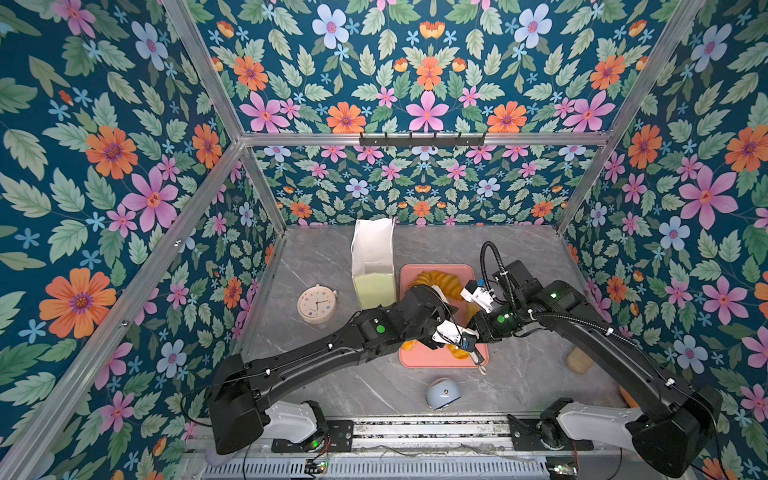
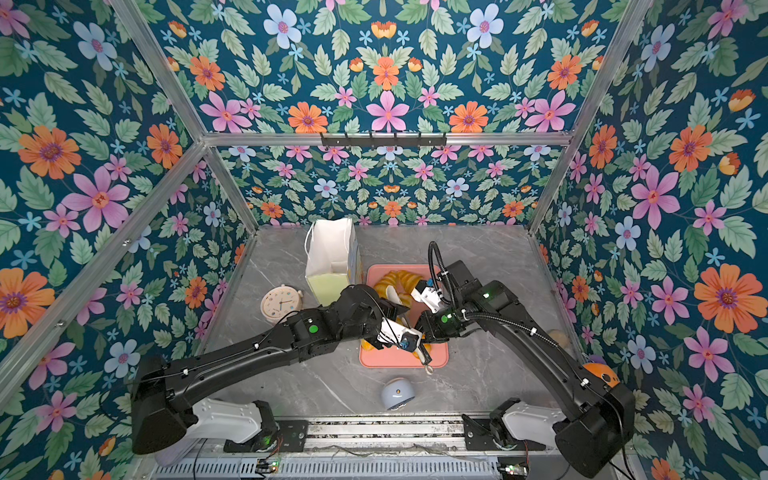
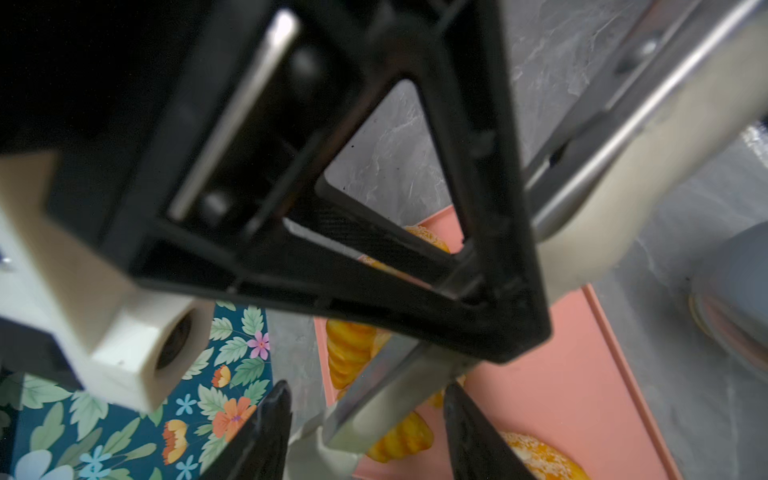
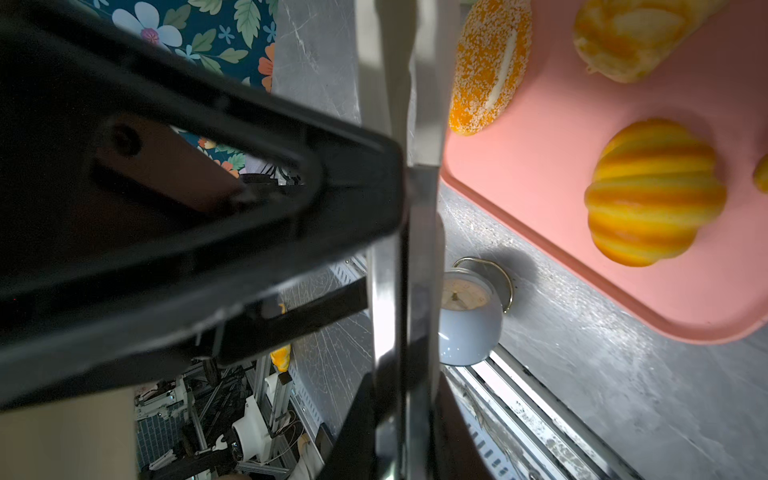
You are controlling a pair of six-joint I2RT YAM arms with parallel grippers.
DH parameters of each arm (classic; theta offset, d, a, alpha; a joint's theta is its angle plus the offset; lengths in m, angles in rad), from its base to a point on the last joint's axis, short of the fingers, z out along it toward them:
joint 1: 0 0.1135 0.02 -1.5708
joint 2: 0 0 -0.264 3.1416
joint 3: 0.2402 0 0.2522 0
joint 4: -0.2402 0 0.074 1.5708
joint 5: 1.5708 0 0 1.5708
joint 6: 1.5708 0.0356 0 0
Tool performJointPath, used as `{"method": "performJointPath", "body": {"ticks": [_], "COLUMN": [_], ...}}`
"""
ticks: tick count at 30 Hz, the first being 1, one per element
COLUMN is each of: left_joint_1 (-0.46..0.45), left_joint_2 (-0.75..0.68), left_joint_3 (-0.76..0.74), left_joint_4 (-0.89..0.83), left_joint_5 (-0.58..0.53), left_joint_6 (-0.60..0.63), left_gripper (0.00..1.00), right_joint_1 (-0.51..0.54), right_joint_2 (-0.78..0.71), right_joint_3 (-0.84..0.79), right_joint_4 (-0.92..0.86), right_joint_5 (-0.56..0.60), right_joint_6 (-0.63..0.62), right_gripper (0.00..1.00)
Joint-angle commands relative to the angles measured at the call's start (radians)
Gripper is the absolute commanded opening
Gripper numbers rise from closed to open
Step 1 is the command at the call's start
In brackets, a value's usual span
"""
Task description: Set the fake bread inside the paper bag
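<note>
The paper bag (image 1: 372,257) stands upright and open at the back, just left of the pink tray (image 1: 415,359). Fake bread lies on the tray: croissants at its back (image 1: 436,280), a ridged one (image 4: 654,193) and a seeded bun (image 4: 490,66) nearer the front. Both arms meet over the tray's front half. My right gripper (image 4: 403,436) is shut on metal tongs (image 4: 409,208) with cream tips; their end (image 1: 482,368) pokes past the tray's front edge. My left gripper (image 3: 370,440) stands open around one tongs arm (image 3: 386,395), with a croissant (image 3: 401,436) below it.
A cream clock (image 1: 318,305) lies left of the tray and a pale blue clock (image 1: 444,392) in front of it. A tan block (image 1: 579,359) sits by the right wall, with an orange object (image 2: 600,374) near the right arm's base.
</note>
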Motion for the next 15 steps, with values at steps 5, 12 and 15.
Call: {"method": "performJointPath", "body": {"ticks": [5,12,15], "left_joint_1": [-0.011,-0.011,-0.011], "left_joint_2": [0.003,0.01,0.002], "left_joint_3": [-0.026,-0.034,-0.044], "left_joint_4": [0.105,0.13,0.141], "left_joint_5": [-0.065,-0.066,-0.047], "left_joint_6": [0.103,0.118,0.121], "left_gripper": [0.5,0.38,0.34], "right_joint_1": [0.012,0.017,0.017], "right_joint_2": [-0.012,-0.007,-0.005], "right_joint_3": [-0.006,-0.016,-0.019], "right_joint_4": [0.042,0.045,0.046], "right_joint_5": [-0.031,-0.022,-0.014], "right_joint_6": [0.013,0.016,0.017], "right_gripper": [0.17,0.17,0.18]}}
